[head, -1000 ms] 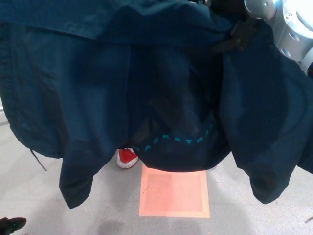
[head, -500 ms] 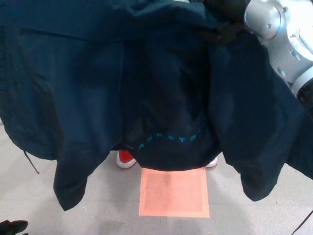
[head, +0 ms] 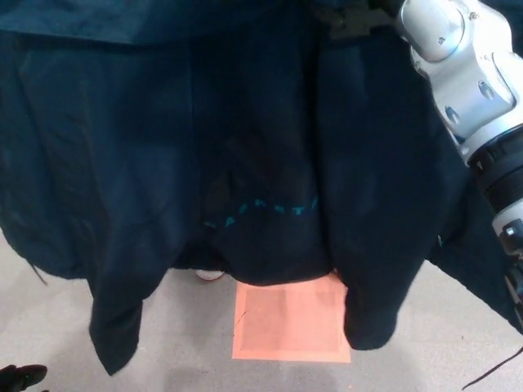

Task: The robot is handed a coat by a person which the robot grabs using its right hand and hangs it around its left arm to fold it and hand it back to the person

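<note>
We are seeing the dark navy coat (head: 147,163) hanging across nearly the whole view, with teal lettering (head: 261,211) showing low on its middle panel. Our right hand (head: 353,16) is clamping the coat's top fold at the upper edge, fingers closed into the cloth. Below the hem, an orange floor square (head: 290,327) and a shoe tip (head: 211,275) are peeking out.

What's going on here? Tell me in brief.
The robot's right hand holds a dark navy coat by its top edge. The coat hangs spread wide across most of the head view, teal lettering showing low on it. The tip of the left hand is in view. An orange square lies on the grey floor beneath.
</note>
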Available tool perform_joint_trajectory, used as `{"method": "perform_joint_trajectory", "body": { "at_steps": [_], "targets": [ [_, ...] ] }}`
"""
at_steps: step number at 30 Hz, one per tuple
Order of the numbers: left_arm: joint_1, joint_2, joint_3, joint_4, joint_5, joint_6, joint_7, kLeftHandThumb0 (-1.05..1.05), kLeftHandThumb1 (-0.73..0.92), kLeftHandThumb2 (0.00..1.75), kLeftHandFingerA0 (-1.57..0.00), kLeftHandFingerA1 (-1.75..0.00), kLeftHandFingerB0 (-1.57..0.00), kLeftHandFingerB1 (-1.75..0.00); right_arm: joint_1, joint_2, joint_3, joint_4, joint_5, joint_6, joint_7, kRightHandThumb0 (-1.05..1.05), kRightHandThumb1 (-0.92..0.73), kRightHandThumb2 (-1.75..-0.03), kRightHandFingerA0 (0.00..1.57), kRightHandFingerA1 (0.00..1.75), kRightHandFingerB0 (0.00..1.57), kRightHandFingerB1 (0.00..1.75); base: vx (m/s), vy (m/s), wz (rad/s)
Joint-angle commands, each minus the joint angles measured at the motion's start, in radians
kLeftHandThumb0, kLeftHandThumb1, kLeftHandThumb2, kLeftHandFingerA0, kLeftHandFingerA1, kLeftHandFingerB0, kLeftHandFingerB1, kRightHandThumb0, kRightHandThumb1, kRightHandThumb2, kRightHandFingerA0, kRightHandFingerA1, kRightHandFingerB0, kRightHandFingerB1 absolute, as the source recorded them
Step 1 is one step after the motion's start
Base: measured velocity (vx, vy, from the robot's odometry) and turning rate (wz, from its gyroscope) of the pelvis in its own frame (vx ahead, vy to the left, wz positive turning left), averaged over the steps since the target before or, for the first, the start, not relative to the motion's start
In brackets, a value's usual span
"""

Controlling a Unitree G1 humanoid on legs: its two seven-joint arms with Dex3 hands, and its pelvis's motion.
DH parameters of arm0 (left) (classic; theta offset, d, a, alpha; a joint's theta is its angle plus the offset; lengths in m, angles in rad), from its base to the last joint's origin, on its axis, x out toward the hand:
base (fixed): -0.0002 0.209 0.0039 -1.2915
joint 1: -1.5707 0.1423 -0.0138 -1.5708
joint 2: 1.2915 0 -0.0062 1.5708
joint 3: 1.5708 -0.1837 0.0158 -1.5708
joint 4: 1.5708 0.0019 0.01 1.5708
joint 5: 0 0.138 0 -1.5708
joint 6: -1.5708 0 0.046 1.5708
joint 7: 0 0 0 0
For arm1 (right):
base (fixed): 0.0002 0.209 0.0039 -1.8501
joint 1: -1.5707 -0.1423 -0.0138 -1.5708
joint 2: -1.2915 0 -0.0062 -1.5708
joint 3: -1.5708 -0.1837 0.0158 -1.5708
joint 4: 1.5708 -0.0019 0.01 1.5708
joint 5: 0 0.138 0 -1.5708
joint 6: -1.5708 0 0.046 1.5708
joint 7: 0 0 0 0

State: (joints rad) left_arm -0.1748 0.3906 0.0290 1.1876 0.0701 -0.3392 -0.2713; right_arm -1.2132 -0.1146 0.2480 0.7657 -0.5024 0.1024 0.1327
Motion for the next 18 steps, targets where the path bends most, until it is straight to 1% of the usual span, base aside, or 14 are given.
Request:
{"method": "perform_joint_trajectory", "body": {
  "at_steps": [1,2,5,7,8,9,10,11,12,13,14,16,17,18],
  "targets": [
    [0.042,-0.012,0.053,-0.057,-0.079,-0.113,-0.116,-0.65,0.92,0.68,-0.28,-0.35,-0.19,-0.30,-0.069,0.054,-0.162,0.071,0.092,-0.029,-0.340,-0.44,-0.88,-0.66,1.24,0.81,1.08,0.91,0.00,0.000,0.00],
    [0.034,-0.024,0.072,-0.067,-0.114,-0.092,-0.165,-0.64,0.90,0.66,-0.25,-0.33,-0.16,-0.30,-0.098,0.052,-0.165,0.095,0.090,-0.035,-0.347,-0.44,-0.87,-0.67,1.25,0.80,1.04,0.97,0.00,0.000,0.00],
    [0.028,-0.050,0.117,-0.115,-0.182,-0.028,-0.241,-0.59,0.89,0.66,-0.25,-0.35,-0.16,-0.31,-0.145,0.047,-0.160,0.132,0.066,-0.043,-0.350,-0.43,-0.88,-0.66,1.16,0.85,1.05,0.87,0.00,0.000,0.00],
    [0.038,-0.059,0.136,-0.160,-0.208,-0.023,-0.282,-0.65,0.85,0.65,-0.28,-0.35,-0.20,-0.31,-0.186,0.049,-0.162,0.162,0.064,-0.049,-0.345,-0.46,-0.85,-0.65,1.19,0.84,1.03,0.92,0.00,0.000,0.00],
    [0.041,-0.060,0.139,-0.182,-0.218,-0.014,-0.307,-0.67,0.85,0.65,-0.31,-0.36,-0.20,-0.31,-0.195,0.048,-0.167,0.172,0.069,-0.064,-0.342,-0.45,-0.84,-0.65,1.14,1.04,0.98,0.99,0.00,0.000,0.00],
    [0.043,-0.060,0.142,-0.194,-0.221,-0.008,-0.318,-0.67,0.85,0.65,-0.31,-0.36,-0.20,-0.31,-0.200,0.048,-0.170,0.179,0.071,-0.072,-0.341,-0.45,-0.84,-0.65,1.14,1.04,0.98,0.99,0.00,0.000,0.00],
    [0.050,-0.064,0.148,-0.226,-0.236,0.005,-0.345,-0.72,0.83,0.65,-0.30,-0.36,-0.19,-0.31,-0.215,0.043,-0.162,0.195,0.061,-0.085,-0.341,-0.43,-0.84,-0.65,1.11,1.03,0.96,0.96,0.00,0.000,0.00],
    [0.068,-0.073,0.151,-0.304,-0.273,0.032,-0.384,-0.74,0.83,0.65,-0.31,-0.38,-0.24,-0.34,-0.241,0.044,-0.161,0.216,0.062,-0.089,-0.334,-0.45,-0.85,-0.66,1.20,0.78,0.98,0.83,0.00,0.000,0.00],
    [0.082,-0.080,0.155,-0.368,-0.306,0.063,-0.422,-0.74,0.82,0.65,-0.30,-0.39,-0.26,-0.35,-0.261,0.045,-0.161,0.234,0.064,-0.093,-0.329,-0.45,-0.85,-0.65,1.22,0.88,0.98,1.05,0.00,0.000,0.00],
    [0.090,-0.085,0.158,-0.408,-0.330,0.086,-0.450,-0.74,0.82,0.65,-0.30,-0.39,-0.26,-0.35,-0.272,0.045,-0.161,0.244,0.065,-0.096,-0.326,-0.45,-0.85,-0.65,1.22,0.88,0.98,1.05,0.00,0.000,0.00],
    [0.107,-0.086,0.152,-0.467,-0.344,0.109,-0.464,-0.73,0.83,0.65,-0.31,-0.38,-0.28,-0.35,-0.283,0.043,-0.154,0.257,0.058,-0.107,-0.332,-0.45,-0.85,-0.66,1.22,1.10,0.97,1.22,0.00,0.000,0.00],
    [0.144,-0.083,0.119,-0.607,-0.367,0.163,-0.500,-0.75,0.83,0.65,-0.34,-0.39,-0.29,-0.34,-0.315,0.050,-0.150,0.272,0.058,-0.082,-0.323,-0.46,-0.86,-0.66,1.20,1.03,1.00,1.14,0.00,0.000,0.00],
    [0.156,-0.077,0.098,-0.654,-0.368,0.164,-0.523,-0.73,0.87,0.66,-0.32,-0.38,-0.25,-0.33,-0.321,0.050,-0.154,0.276,0.064,-0.092,-0.320,-0.45,-0.87,-0.67,1.26,0.88,1.02,1.09,0.00,0.000,0.00],
    [0.169,-0.073,0.081,-0.703,-0.369,0.181,-0.532,-0.74,0.87,0.66,-0.33,-0.38,-0.26,-0.33,-0.329,0.050,-0.155,0.283,0.066,-0.094,-0.320,-0.45,-0.85,-0.67,1.29,0.78,1.07,0.96,0.00,0.000,0.00]
  ]
}}
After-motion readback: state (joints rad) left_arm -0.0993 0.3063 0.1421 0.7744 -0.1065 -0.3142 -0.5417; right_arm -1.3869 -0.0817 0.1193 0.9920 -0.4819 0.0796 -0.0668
